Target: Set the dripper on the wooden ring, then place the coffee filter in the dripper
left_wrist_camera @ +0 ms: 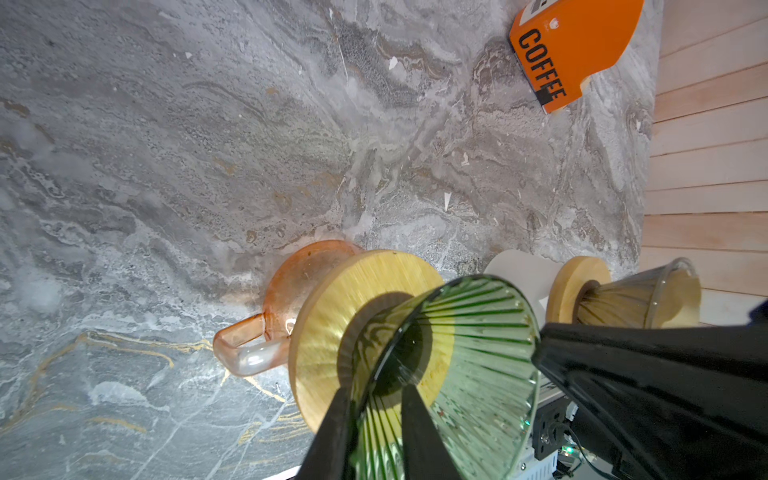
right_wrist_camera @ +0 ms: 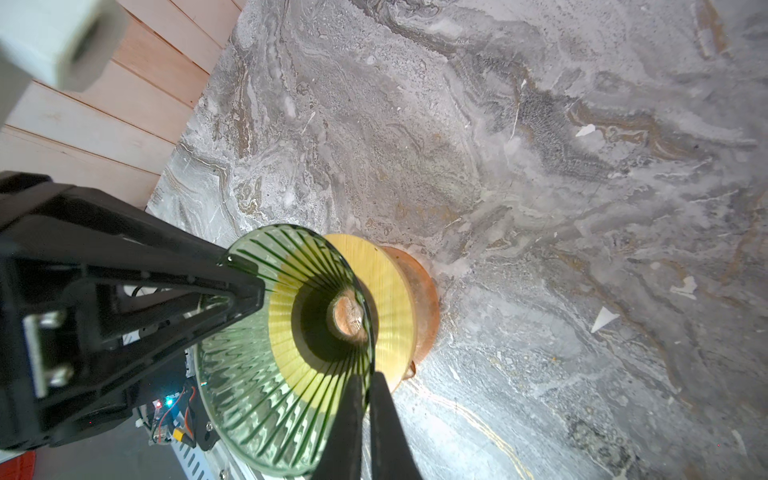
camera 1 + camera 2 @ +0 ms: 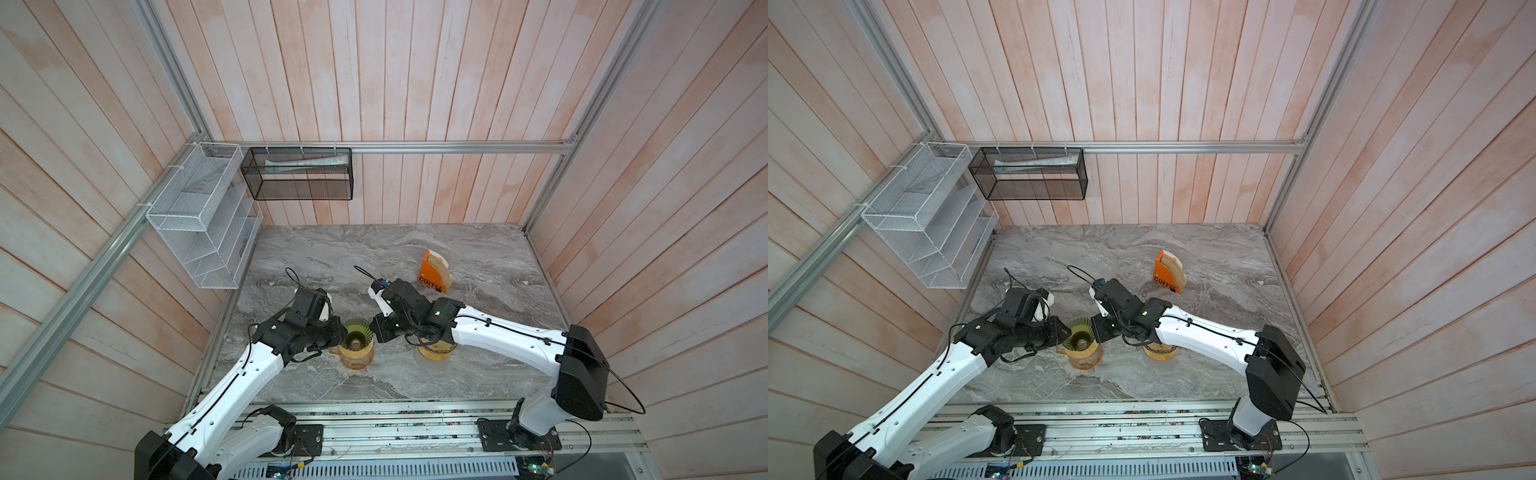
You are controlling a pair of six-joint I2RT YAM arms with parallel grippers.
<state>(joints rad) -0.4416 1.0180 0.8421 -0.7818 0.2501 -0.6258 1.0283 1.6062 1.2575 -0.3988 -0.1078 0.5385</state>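
Note:
A green ribbed glass dripper (image 3: 356, 332) (image 3: 1080, 336) (image 1: 457, 353) (image 2: 291, 353) sits on a wooden collar over an orange glass mug (image 1: 291, 282), and its cone holds nothing. My left gripper (image 1: 376, 390) (image 3: 344, 334) straddles the rim's left side, one finger inside and one outside, with a gap between them. My right gripper (image 2: 368, 376) (image 3: 371, 332) is shut on the opposite rim. Beige coffee filters (image 3: 439, 262) (image 3: 1173, 262) stand in an orange holder (image 3: 430, 272) (image 1: 573, 50) marked COFFEE, farther back on the right, apart from both grippers.
A second, clear dripper (image 1: 648, 291) (image 3: 434, 353) on a wooden collar stands right of the green one, under my right arm. A white wire rack (image 3: 199, 216) and a black mesh basket (image 3: 299, 174) hang on the back-left walls. Wooden walls enclose the marble top (image 3: 374, 257).

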